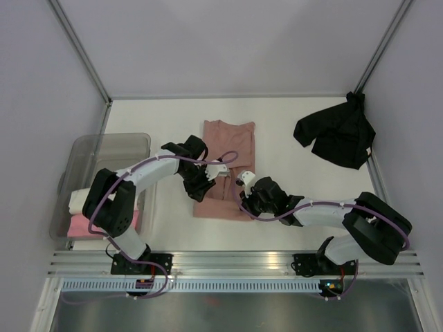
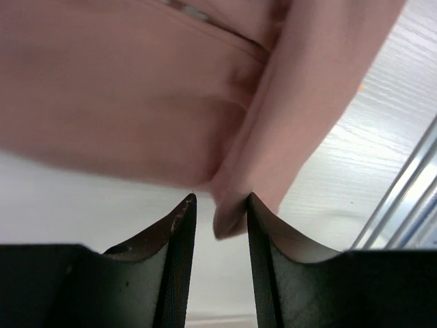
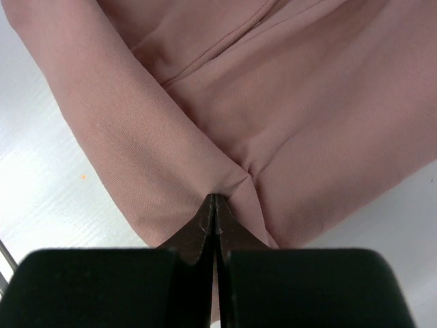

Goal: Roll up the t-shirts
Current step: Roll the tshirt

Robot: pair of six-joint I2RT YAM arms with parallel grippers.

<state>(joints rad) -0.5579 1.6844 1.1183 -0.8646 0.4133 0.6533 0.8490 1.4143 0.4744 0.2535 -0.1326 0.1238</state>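
Observation:
A dusty salmon-pink t-shirt (image 1: 227, 149) lies folded into a long strip mid-table. My left gripper (image 1: 199, 188) is at its lower left edge; in the left wrist view its jaws (image 2: 220, 198) stand apart, with a loose corner of the shirt (image 2: 136, 102) hanging between them against the right finger. My right gripper (image 1: 245, 205) is at the lower right edge. Seen from the right wrist, the right gripper (image 3: 215, 198) is shut, pinching a fold of the shirt (image 3: 293, 116). A black t-shirt (image 1: 337, 135) lies crumpled at the back right.
A translucent grey bin (image 1: 104, 146) stands at the left edge, holding a cream roll (image 1: 77, 200) and a bright-pink roll (image 1: 86, 225). Metal frame posts and grey walls close in the table's back and sides.

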